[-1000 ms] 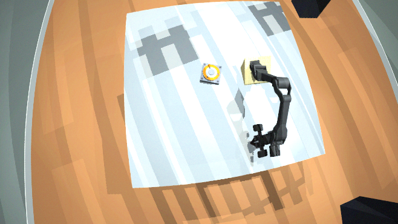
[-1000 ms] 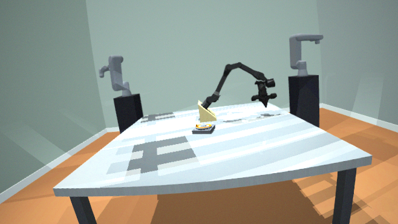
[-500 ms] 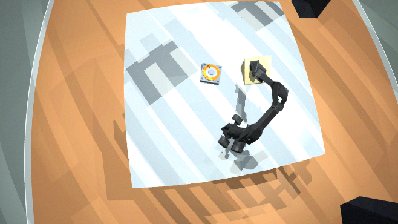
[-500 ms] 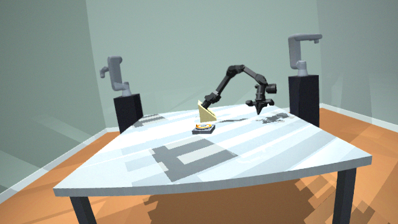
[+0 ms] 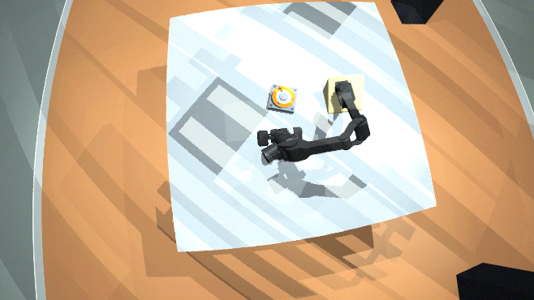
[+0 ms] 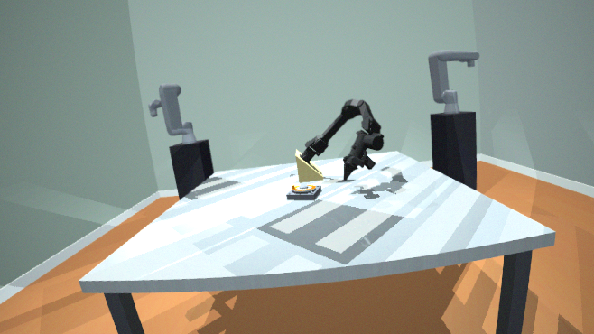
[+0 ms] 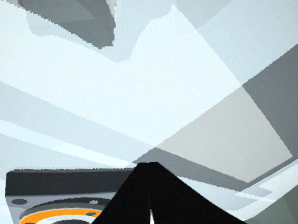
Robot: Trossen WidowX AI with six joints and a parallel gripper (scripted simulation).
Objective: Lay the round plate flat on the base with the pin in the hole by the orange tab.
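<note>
The round plate, an orange ring (image 5: 274,97) (image 6: 303,191) (image 7: 65,212) around a white middle, sits on the grey square base (image 5: 280,109) (image 6: 301,197) (image 7: 65,183). The round grey top of the post (image 5: 283,96) shows at its centre. The orange tab (image 5: 280,87) is at the plate's upper edge in the top view. In the wrist view a dark gap shows under the plate's rim; the pin and the tab hole cannot be made out surely. My gripper (image 6: 346,178) (image 7: 147,171) is shut and empty, fingers down, low over the table beside the base, apart from the plate.
A pale yellow wedge mount (image 5: 332,100) (image 6: 308,172) carries the arm's foot, to the right of the base in the top view. Two grey arms on dark pedestals (image 6: 191,165) (image 6: 453,147) stand beyond the table. Shadows cross the white table top (image 5: 227,221).
</note>
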